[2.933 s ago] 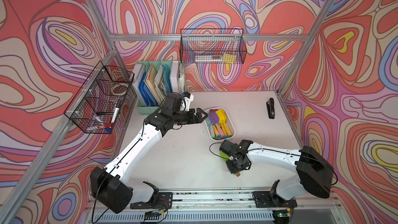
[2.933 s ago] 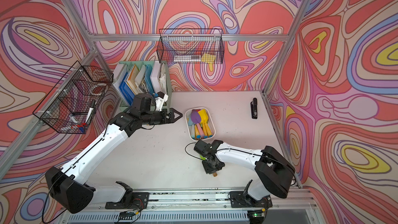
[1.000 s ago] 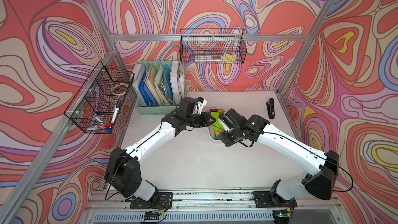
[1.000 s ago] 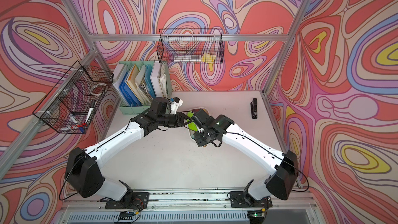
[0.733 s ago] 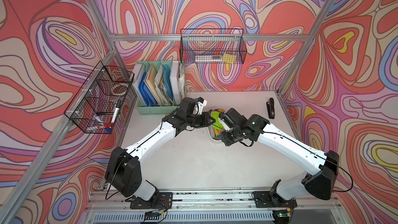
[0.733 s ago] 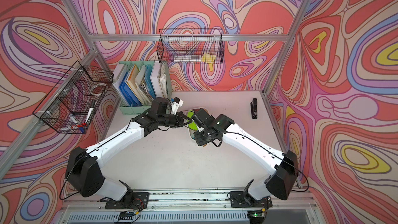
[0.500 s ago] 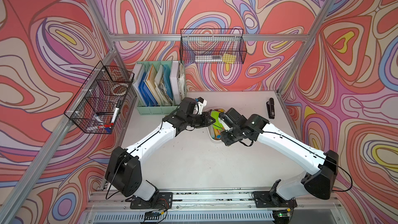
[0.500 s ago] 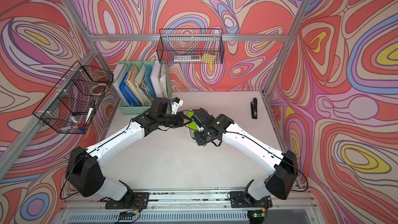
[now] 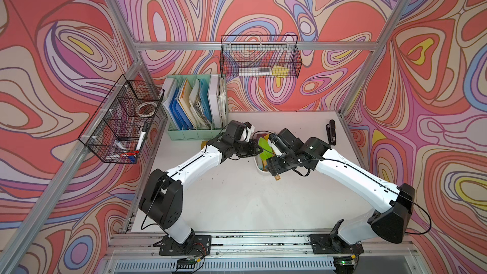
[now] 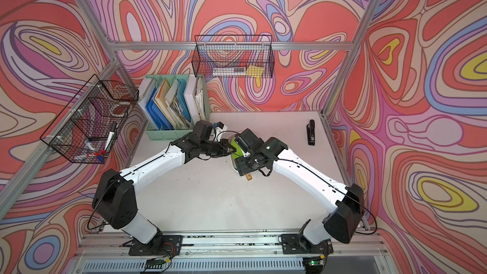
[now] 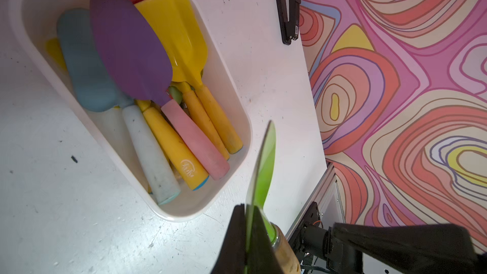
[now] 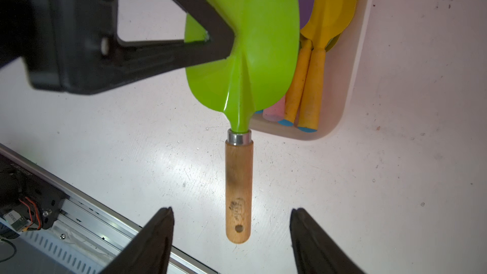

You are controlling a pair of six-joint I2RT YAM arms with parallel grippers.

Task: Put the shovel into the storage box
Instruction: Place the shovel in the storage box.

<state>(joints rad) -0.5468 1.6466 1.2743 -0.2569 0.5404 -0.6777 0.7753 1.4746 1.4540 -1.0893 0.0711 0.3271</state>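
A shovel [image 12: 250, 48] with a lime-green blade and a wooden handle [image 12: 238, 188] hangs over the near end of the white storage box [image 12: 350, 88]. My left gripper [image 11: 249, 208] is shut on the edge of its blade [image 11: 264, 164]. My right gripper [image 12: 232, 210] is open, its fingers apart on either side of the handle's end without touching it. Both top views show the green blade [image 9: 264, 145] [image 10: 237, 148] between the two wrists. Several other shovels, purple, yellow and blue, lie in the storage box [image 11: 184, 213].
A black stapler [image 9: 331, 132] lies near the table's back right edge. A mint-green file organizer [image 9: 196, 106] stands at the back left, close behind my left wrist. Black wire baskets hang on the back wall [image 9: 259, 60] and the left wall [image 9: 123, 119].
My right gripper has opened and let go of the wooden handle. My left gripper closed on the green blade and now carries the shovel alone. Both arms have hardly moved.
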